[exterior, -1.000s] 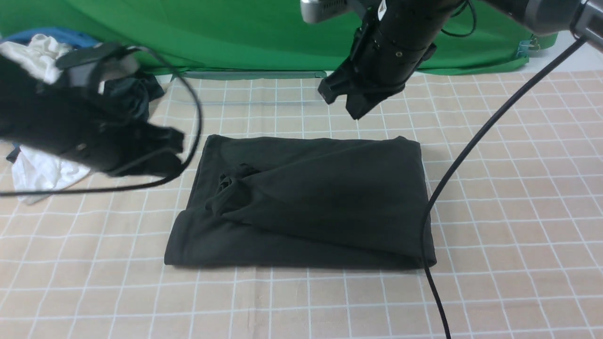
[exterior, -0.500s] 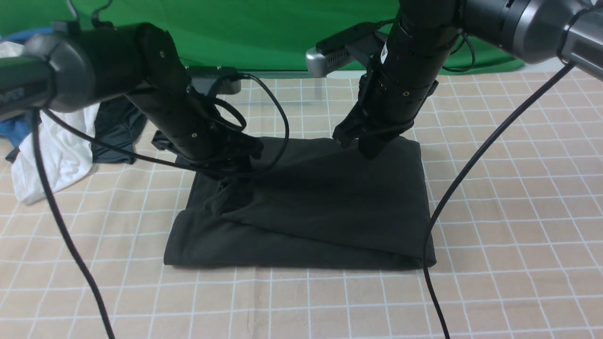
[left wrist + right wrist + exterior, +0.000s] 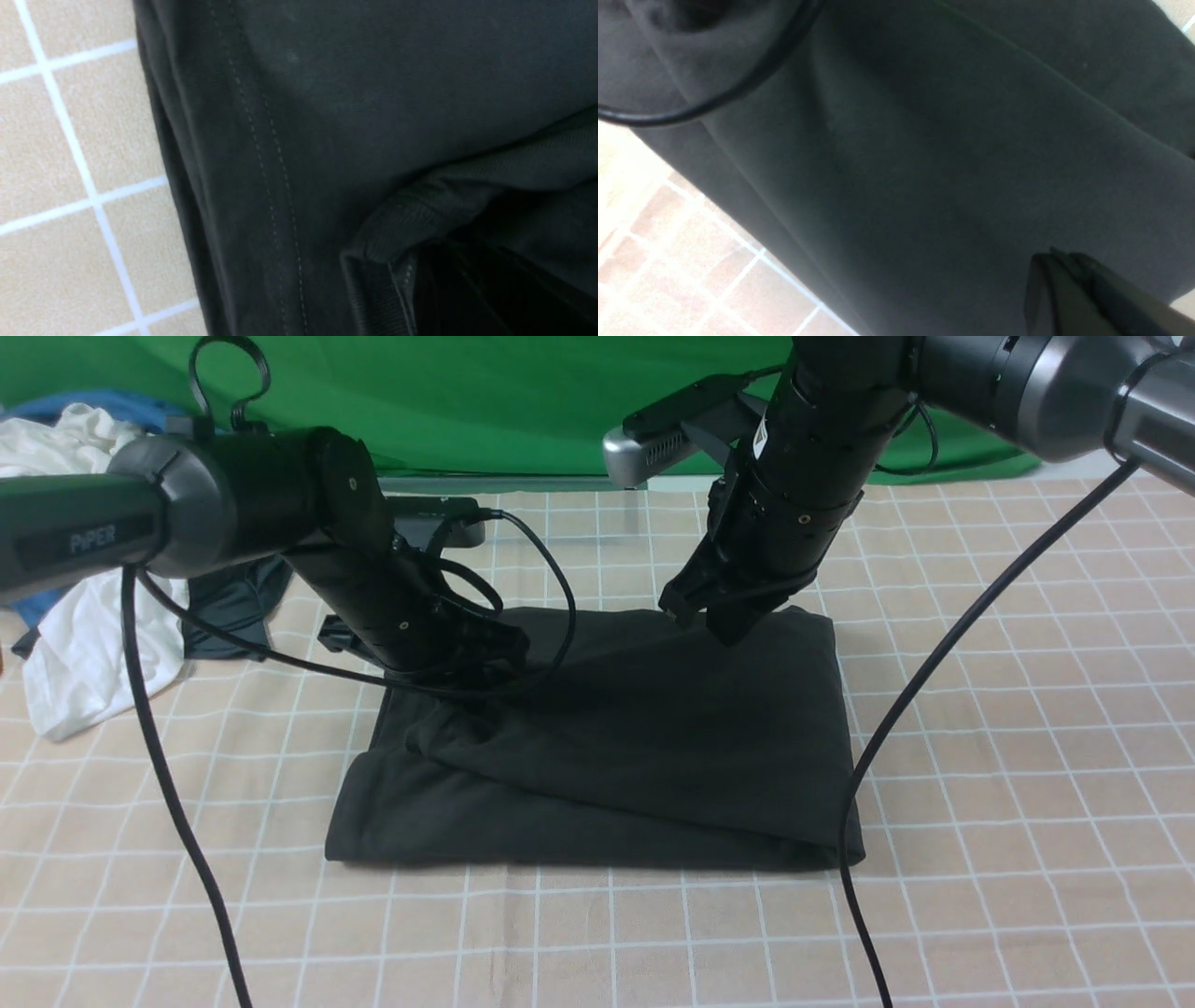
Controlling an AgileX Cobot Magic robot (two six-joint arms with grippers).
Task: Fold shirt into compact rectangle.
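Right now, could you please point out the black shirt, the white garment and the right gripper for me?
black shirt (image 3: 653, 737), front view, on its top folded layer.
white garment (image 3: 79, 663), front view, on its lower draped part.
right gripper (image 3: 724, 630), front view, at its closed fingertips.

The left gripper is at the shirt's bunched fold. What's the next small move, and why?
Probably raise that fold a little, if the left gripper has hold. The left gripper sits at the bunched fold in the shirt's left part, the right gripper above the shirt right of centre; lifting there could loosen the bunched cloth.
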